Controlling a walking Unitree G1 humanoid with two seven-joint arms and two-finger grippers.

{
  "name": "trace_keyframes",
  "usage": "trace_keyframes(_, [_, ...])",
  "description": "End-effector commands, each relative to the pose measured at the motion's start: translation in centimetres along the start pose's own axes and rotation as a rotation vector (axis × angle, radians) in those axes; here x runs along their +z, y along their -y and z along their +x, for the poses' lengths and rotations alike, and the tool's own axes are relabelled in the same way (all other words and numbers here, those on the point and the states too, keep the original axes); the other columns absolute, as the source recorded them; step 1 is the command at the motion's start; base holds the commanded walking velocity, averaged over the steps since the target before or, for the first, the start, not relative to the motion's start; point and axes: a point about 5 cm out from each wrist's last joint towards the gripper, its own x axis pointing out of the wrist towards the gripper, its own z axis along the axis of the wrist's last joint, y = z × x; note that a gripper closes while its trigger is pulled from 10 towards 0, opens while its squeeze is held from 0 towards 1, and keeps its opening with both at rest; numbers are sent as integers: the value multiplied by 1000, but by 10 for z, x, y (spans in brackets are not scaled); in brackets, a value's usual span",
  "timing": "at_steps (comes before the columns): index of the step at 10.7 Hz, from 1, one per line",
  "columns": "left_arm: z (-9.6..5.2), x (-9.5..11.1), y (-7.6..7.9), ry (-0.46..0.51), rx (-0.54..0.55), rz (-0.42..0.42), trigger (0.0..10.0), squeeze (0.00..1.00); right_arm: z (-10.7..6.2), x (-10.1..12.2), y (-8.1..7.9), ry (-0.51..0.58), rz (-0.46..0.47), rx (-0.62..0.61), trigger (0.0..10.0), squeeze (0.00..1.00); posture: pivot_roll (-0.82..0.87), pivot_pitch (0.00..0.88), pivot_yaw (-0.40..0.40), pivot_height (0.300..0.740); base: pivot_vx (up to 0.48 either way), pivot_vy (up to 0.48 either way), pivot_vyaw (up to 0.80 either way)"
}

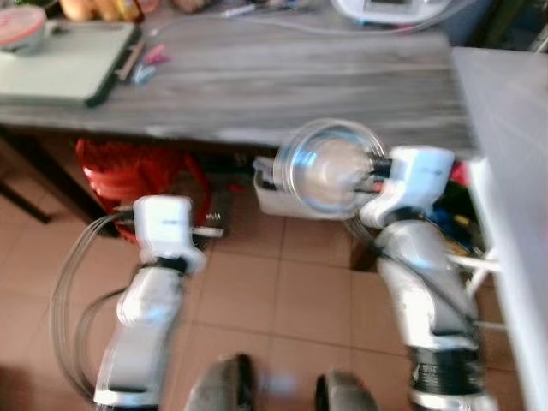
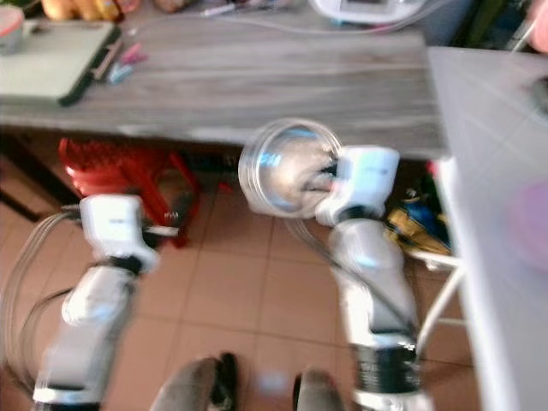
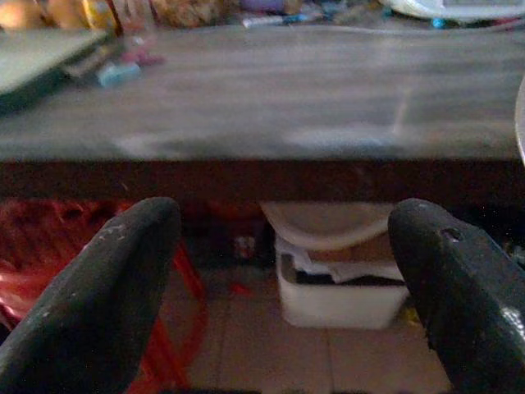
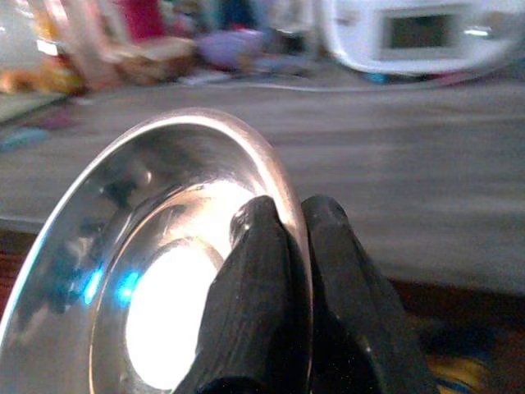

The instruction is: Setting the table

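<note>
Nearest: two silver arms over tiled floor (image 1: 300,291), head views blurred. Left claw (image 3: 287,271) hangs low in front of the bench edge, its two black fingers (image 3: 98,304) wide apart w/ nothing between them.

Right claw (image 4: 287,238) is raised at the bench's front edge, its two fingers pinched together on the rim of one shiny steel plate (image 4: 148,271) — one finger inside the rim, one outside. Plate (image 1: 330,167) is held tilted on edge, hollow side facing the head camera, in the air just at the bench's near edge, not resting on it.

Under the bench: one red plastic stool (image 1: 128,171) on robot's left, one white tub (image 3: 336,287) w/ a pale dish-like thing on top, roughly centre. Blue/yellow clutter on the right under the bench, too blurred to tell.

One grey wood-grain bench (image 1: 282,77), mostly bare in the middle. Far left on it: one pale green board (image 1: 64,64) w/ a pinkish bowl (image 1: 21,30) at its corner, a few small pink and blue bits (image 1: 150,62) just beside the board. Far edge: one white appliance (image 4: 418,37) w/ a cord trailing along the bench, plus yellow-orange items at far left, count unclear. One white surface (image 1: 509,171) runs along robot's right.
</note>
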Motion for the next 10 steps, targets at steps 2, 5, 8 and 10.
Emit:
trace_keyframes(2, [0, 0, 7, 0, -20, -5, 10000, 0, 1, 2, 10, 15, -12, -30, 0, 0, -37, 209, 52, 740, 349, 330, 0])
trace_keyframes(5, [-3, 2, 13, 23, -57, 28, 10000, 0, 5, 0, 16, 8, -13, -91, 10000, 0, -31, 207, 53, 740, 425, 109, 0])
trace_keyframes(8, [-3, 3, 17, 36, -78, 29, 10000, 0, 5, -11, 37, -56, 68, -271, 10000, 0, -31, 209, 54, 740, 454, 0, 0])
trace_keyframes(10, [-5, 5, 20, 40, -89, -8, 10000, 0, 4, -16, 41, -86, 98, -330, 10000, 0, -28, 216, 56, 740, 0, 0, 0])
